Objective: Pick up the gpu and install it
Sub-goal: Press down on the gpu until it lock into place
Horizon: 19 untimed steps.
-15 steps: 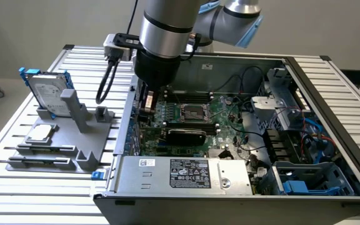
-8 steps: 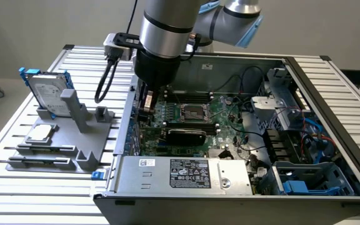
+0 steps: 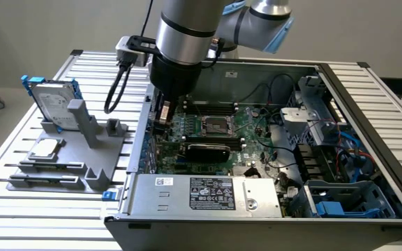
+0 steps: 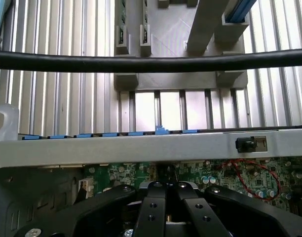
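Reaching into one open computer case [image 3: 341,78], one gripper [image 4: 166,197] keeps its fingers [image 4: 152,210] pressed together, near one gpu [image 3: 207,151].

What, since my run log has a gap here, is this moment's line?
pincer: shut, low in case | gpu: on board in case | held: cannot tell

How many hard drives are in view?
1: the silver hard drive in a blue frame, upright in the gray fixture at the exterior view's left. More may hide inside the computer case.
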Tool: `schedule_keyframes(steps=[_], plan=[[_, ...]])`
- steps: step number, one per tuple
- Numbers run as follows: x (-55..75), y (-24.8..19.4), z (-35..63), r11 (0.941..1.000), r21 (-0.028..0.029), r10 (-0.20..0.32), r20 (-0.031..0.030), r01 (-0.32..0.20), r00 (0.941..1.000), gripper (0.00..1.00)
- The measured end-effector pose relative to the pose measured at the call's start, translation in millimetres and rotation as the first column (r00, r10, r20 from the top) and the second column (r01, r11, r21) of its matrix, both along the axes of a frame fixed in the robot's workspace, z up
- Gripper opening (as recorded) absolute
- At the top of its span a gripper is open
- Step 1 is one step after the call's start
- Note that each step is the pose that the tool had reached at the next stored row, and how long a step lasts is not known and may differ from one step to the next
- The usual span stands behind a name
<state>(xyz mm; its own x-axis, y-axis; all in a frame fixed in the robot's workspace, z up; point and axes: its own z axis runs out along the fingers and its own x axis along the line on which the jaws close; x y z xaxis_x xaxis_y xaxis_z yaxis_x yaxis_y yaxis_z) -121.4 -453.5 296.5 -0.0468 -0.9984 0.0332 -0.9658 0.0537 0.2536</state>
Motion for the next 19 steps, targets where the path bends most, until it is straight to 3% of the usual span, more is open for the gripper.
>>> schedule_keyframes(steps=[4, 9, 15, 19], plan=[[0.6, 0.0, 1.4, 1.0, 0.0003, -0.002, -0.0006, 0.002, 1.0, 0.11], [1.7, 0.0, 3.4, 1.0, -0.0043, -0.002, -0.0004, 0.002, 1.0, 0.11], [1.8, -0.4, 2.9, 0.9996, -0.0278, -0.002, 0.0058, 0.002, 1.0, 0.11], [1.7, -1.1, 2.0, 0.9993, -0.0362, -0.002, 0.01, 0.002, 0.9999, 0.11]])
